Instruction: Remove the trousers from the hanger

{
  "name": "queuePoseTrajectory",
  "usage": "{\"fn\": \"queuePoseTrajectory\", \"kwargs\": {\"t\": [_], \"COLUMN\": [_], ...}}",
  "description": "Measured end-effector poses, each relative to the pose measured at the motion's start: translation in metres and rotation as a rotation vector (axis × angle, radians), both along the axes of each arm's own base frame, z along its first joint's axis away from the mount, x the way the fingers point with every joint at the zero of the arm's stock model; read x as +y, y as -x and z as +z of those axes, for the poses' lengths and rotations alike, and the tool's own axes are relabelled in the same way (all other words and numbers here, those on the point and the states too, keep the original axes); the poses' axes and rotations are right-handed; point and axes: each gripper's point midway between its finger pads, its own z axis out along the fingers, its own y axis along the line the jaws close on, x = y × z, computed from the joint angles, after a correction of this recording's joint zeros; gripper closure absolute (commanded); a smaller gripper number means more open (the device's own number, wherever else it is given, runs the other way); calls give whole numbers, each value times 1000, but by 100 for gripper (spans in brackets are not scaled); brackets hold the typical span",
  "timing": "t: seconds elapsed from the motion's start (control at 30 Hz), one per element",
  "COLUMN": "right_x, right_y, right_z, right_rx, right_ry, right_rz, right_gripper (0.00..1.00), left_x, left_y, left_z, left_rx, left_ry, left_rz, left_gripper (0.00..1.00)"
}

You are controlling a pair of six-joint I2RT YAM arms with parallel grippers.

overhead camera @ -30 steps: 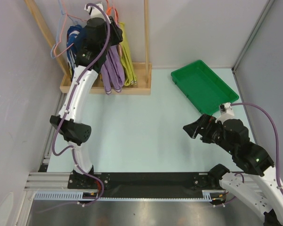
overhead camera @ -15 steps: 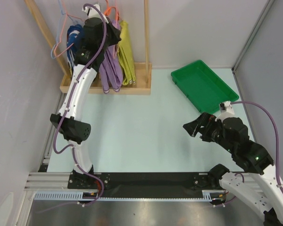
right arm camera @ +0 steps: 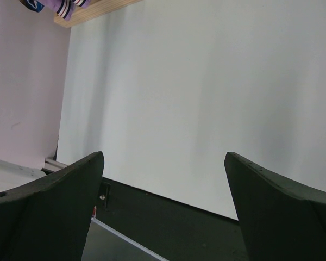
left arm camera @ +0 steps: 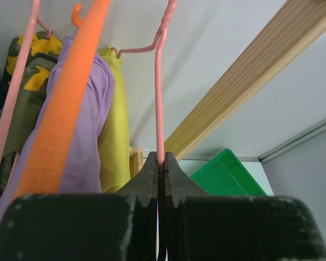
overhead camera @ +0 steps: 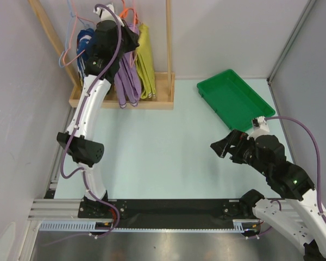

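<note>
As the left gripper [left arm camera: 161, 163] clamps the hanger [left arm camera: 160, 98] and the right gripper [right arm camera: 164, 157] gapes, a steady lift should spare the trousers [left arm camera: 115, 125] snagging.

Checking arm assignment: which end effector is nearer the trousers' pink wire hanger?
Left. The left end effector is shut on the pink wire hanger at the wooden rack; the right end effector hangs open near the green tray, well away.

Mustard-yellow trousers [overhead camera: 144, 57] hang in long vertical folds at the upper left of the overhead view. The thin pale-pink wire hanger [left arm camera: 160, 98] stands upright mid-frame in the left wrist view, pinched between the closed jaws of the left gripper [left arm camera: 162, 166].
</note>
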Motion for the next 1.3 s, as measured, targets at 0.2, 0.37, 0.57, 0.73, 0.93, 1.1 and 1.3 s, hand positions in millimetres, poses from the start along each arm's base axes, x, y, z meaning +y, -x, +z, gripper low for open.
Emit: {"fn": "queuePoseTrajectory", "kwargs": {"t": [0.2, 0.37, 0.57, 0.73, 0.93, 1.1, 1.3], "right_x": [0, 0, 1, 2, 4, 9, 16], "right_y": [0, 0, -1, -2, -3, -3, 1], "right_z": [0, 0, -1, -3, -6, -11, -17], "right_rx": [1, 1, 6, 13, 25, 39, 39], "right_ry": [0, -1, 2, 7, 17, 40, 81], "right_rz": [0, 0, 0, 0, 11, 45, 130], "right_gripper": [0, 0, 0, 0, 0, 0, 0], "left_x": [-3, -5, -5, -5, -1, 7, 18], "left_y": [6, 11, 21, 33, 63, 107, 167], "left_z": [8, 20, 43, 58, 83, 114, 134], "left_rx": [-3, -19, -61, -86, -126, -178, -220], "left_ry": [33, 64, 99, 115, 125, 137, 154], "left_rz": [-19, -32, -45, -65, -96, -132, -176], "left_gripper": [100, 100, 100, 100, 100, 100, 100]}}
